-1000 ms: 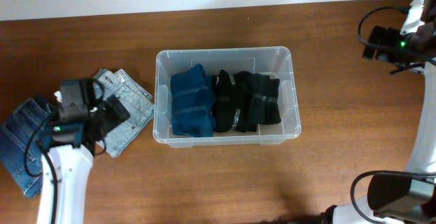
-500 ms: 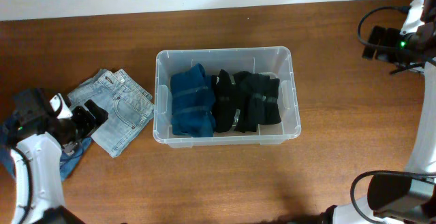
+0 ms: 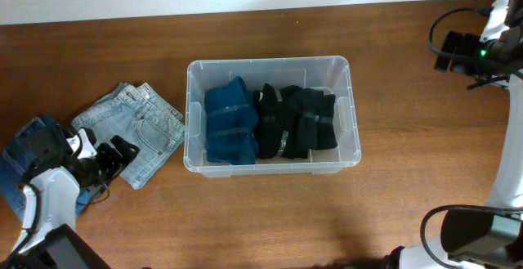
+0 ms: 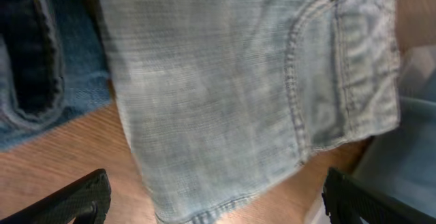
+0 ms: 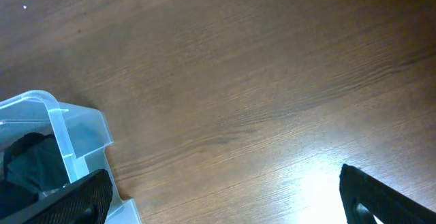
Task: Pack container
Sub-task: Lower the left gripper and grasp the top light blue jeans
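The clear plastic container stands mid-table and holds a folded blue garment beside folded black garments. Left of it lie folded light denim jeans, with dark blue jeans further left. My left gripper hovers open at the near corner of the light jeans, fingers wide apart and holding nothing. Far back on the right, my right gripper is open over bare wood. A container corner shows at its left.
The brown wooden table runs to a pale wall strip at the back. The container's blurred wall shows at the right of the left wrist view. The right arm's base sits at the front right.
My left arm has swung away to the left off the light jeans, then settled at their near corner. The dark jeans show less. The right arm has not moved.
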Available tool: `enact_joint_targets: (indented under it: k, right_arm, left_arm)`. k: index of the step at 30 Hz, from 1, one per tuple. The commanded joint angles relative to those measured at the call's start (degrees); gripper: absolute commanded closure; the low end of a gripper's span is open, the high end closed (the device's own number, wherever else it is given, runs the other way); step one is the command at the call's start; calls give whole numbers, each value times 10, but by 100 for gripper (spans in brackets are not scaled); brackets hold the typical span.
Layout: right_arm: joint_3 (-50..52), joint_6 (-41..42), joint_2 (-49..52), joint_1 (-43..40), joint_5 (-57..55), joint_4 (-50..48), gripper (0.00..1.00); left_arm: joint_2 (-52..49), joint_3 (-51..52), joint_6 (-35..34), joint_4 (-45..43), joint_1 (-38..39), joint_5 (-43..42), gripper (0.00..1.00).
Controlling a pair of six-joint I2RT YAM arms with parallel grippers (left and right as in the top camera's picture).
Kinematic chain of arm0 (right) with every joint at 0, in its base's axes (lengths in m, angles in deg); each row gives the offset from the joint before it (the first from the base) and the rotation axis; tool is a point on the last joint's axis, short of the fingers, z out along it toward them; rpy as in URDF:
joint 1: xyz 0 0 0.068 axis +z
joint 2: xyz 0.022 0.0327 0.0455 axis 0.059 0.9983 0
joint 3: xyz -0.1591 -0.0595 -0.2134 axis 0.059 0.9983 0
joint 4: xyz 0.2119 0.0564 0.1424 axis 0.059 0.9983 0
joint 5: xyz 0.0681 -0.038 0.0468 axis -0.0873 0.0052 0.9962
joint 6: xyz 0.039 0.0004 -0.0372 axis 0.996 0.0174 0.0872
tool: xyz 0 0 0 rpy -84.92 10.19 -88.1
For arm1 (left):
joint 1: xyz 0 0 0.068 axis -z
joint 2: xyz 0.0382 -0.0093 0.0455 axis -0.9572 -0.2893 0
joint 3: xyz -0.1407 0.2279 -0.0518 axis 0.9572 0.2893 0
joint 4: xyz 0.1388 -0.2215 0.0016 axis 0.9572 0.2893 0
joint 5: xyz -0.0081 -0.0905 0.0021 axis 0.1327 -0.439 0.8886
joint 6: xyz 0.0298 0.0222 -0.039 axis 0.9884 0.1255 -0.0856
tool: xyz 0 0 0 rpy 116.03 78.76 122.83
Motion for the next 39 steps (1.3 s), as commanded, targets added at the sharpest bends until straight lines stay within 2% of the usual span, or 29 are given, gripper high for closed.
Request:
enact_joint_targets:
  k: [1,10,20,29,39]
  right_arm:
    - [-5,4,4,-1,-3,0,1]
    - [-5,4,4,-1,-3,0,1]
    - [-5,4,4,-1,-3,0,1]
    - [-5,4,4,-1,-3,0,2]
    - [-5,4,4,-1,-3,0,1]
  left_arm:
    - [-3,32,-2,-27,0,12,1]
    - [-3,98,-24,-128,0,12,1]
    - [-3,99,-83,-185,40,14,1]
    - [-3,99,-146,-189,61,89,0]
    - [-45,99,-150,-222,61,87,1]
